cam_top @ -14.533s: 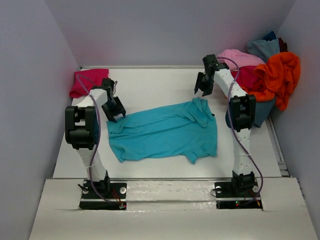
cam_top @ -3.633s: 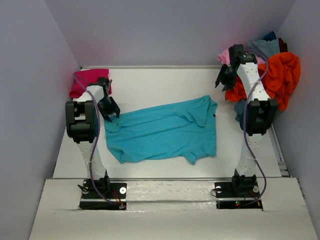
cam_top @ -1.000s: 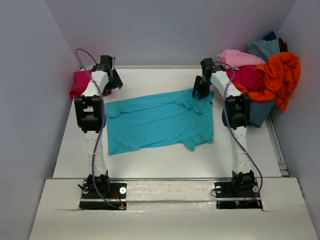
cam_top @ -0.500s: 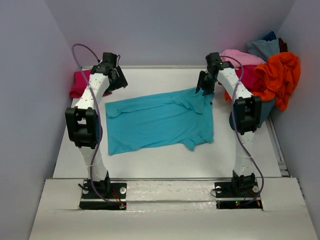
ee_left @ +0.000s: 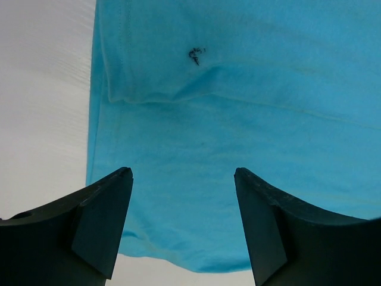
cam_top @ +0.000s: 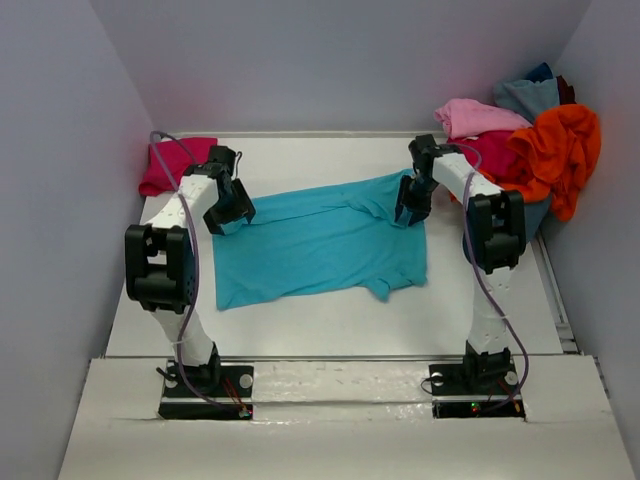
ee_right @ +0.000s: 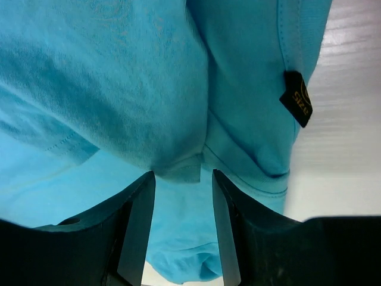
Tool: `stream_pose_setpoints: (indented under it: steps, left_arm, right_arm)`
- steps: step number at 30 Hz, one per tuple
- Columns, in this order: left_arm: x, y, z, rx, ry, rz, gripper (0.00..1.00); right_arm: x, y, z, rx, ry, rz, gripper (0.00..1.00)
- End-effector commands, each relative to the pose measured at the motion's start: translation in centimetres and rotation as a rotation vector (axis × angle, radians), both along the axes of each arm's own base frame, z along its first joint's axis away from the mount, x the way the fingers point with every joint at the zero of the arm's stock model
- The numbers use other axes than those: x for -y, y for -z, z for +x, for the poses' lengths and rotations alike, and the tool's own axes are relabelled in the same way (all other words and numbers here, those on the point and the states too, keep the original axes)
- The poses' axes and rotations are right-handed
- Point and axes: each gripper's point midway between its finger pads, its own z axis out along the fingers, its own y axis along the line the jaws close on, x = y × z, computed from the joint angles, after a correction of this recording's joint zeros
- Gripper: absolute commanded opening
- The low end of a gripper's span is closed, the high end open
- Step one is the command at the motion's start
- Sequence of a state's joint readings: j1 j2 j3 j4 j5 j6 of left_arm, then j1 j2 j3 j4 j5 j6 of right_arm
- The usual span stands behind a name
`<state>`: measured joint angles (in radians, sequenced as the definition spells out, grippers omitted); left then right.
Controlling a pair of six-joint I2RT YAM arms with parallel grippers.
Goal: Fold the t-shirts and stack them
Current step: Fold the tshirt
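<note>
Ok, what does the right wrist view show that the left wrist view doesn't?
Only right wrist: a black tag at the shirt edge, and a bunched fold by the right gripper, whose jaws stand moderately apart. Only left wrist: a small dark mark on flat cloth above a stitched seam, and the left gripper with its jaws wide. Both: the turquoise shirt lying on the white table, with neither gripper visibly clamping cloth.
</note>
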<state>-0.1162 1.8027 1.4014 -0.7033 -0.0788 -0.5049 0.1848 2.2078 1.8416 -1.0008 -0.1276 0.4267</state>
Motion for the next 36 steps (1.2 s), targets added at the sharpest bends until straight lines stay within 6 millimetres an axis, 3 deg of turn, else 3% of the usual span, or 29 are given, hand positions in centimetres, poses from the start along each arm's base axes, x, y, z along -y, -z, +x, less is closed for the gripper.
stream_pose_setpoints:
  steps: [1, 8, 16, 25, 36]
  left_arm:
    - [-0.1, -2.1, 0.2, 0.071, -0.011, -0.008, 0.81]
    - [-0.3, -1.4, 0.2, 0.048, -0.014, 0.011, 0.81]
    - [-0.2, -1.3, 0.9, 0.045, -0.001, 0.011, 0.81]
    - [-0.2, -1.2, 1.3, 0.034, 0.019, 0.018, 0.81]
    - [-0.2, -1.4, 2.2, 0.027, 0.033, 0.027, 0.81]
  right_arm:
    - [-0.5, -3.4, 0.7, 0.101, 0.001, 0.017, 0.49]
    - [0.1, -2.9, 0.7, 0.107, 0.012, -0.011, 0.48]
    - [0.7, -4.4, 5.1, 0.226, 0.048, -0.07, 0.48]
    - [1.1, -4.5, 8.9, 0.293, 0.096, -0.114, 0.47]
    - [2.7, -2.6, 9.8, 0.279, 0.142, -0.212, 0.45]
